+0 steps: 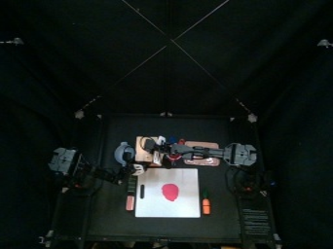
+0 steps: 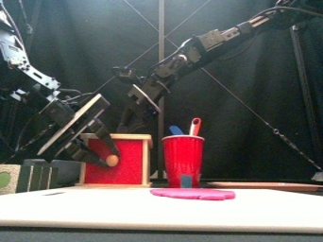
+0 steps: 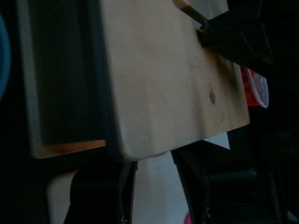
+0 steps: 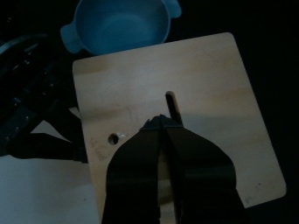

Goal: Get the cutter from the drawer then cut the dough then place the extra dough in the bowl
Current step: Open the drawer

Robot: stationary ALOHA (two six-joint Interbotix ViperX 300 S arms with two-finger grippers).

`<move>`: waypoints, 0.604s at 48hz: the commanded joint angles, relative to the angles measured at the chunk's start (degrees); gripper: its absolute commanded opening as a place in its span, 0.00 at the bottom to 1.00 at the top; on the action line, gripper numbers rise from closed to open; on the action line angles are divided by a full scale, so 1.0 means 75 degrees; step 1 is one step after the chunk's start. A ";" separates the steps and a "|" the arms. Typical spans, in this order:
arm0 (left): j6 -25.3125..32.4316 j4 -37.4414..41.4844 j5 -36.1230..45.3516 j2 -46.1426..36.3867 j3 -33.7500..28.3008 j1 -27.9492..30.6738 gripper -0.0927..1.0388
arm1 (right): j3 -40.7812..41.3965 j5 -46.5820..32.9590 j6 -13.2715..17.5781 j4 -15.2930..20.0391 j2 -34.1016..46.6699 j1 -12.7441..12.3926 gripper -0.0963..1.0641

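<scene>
- My right hand [image 4: 163,129] has its two jaws pressed together with nothing between them. The tips rest on the top of the pale wooden box [image 4: 216,105], just beside its slot.
- My left hand [image 3: 156,164] is at the front side of this box, low near the surface. Its jaws stand a little apart and hold nothing; in the gap I see only the white cutting board [image 2: 76,210].
- The box shows its red drawer front [image 2: 128,168] with a small round knob [image 2: 111,161]. Whether my left hand touches the knob, I cannot tell.
- The round blue-grey bowl with two small handles [image 4: 117,26] stands close beside the box.
- The flat disc of pink-red dough [image 2: 192,194] lies on the white cutting board, in front of the box and apart from both hands.
- The red cup [image 2: 183,161], with a blue toy knife [image 2: 177,130] and a red toy knife [image 2: 195,125] in it, stands just beside the box, behind the dough.
</scene>
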 commanded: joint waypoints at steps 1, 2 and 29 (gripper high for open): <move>0.0023 0.0141 -0.0047 0.0023 -0.0223 0.0070 0.69 | 0.0035 0.0094 0.0023 0.0012 0.0023 0.0059 0.11; 0.0023 0.0152 -0.0023 0.0047 -0.0246 0.0082 0.69 | 0.0035 0.0094 0.0023 0.0012 0.0023 0.0047 0.11; 0.0035 0.0199 0.0293 0.0129 -0.0094 0.0023 0.46 | 0.0035 0.0094 0.0070 0.0012 0.0047 0.0082 0.11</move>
